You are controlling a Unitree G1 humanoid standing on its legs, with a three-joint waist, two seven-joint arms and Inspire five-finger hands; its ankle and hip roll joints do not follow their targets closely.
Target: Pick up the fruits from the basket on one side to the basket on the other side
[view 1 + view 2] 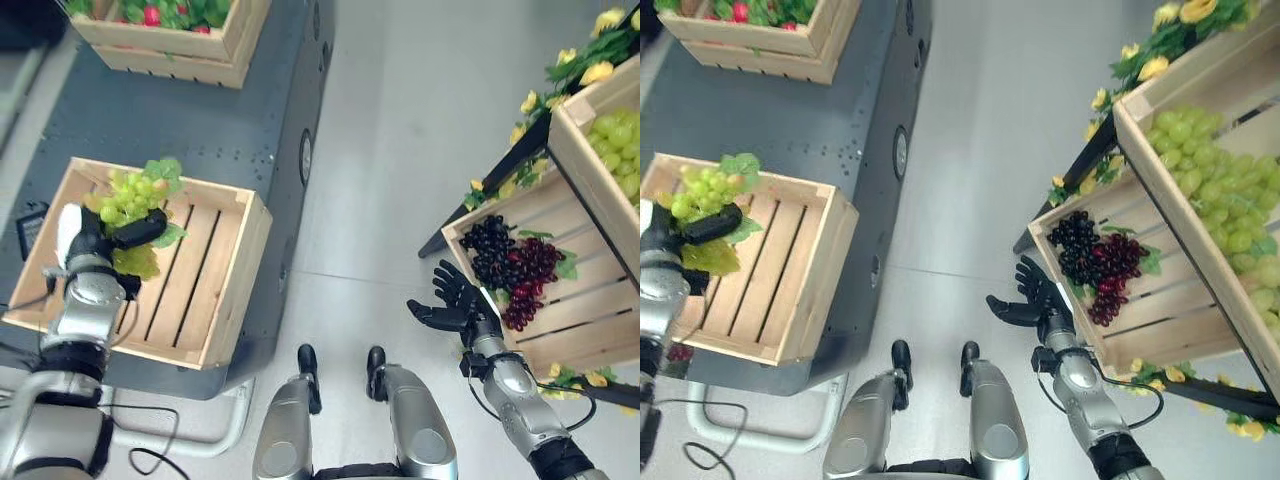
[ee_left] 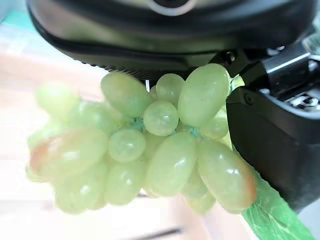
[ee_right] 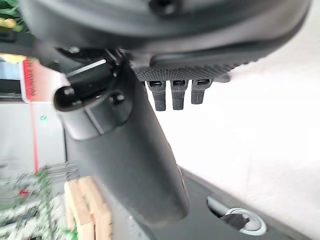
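Observation:
My left hand [image 1: 92, 243] is shut on a bunch of green grapes [image 1: 132, 197] with leaves, held over the left end of a slatted wooden crate [image 1: 215, 270] on the grey platform. Up close in the left wrist view the green grapes [image 2: 150, 150] hang against the dark palm and thumb [image 2: 280, 140]. My right hand [image 1: 452, 303] hovers open, fingers spread, just left of the lower wooden crate [image 1: 580, 320] on the right, which holds dark purple and red grapes [image 1: 510, 265]. Above it an upper crate [image 1: 1170, 170] is full of green grapes [image 1: 1215, 190].
A third crate [image 1: 175, 45] with red and green produce stands at the far end of the grey platform [image 1: 250, 110]. Yellow flowers and leaves [image 1: 575, 60] trim the dark rack on the right. Pale floor [image 1: 400, 150] lies between platform and rack.

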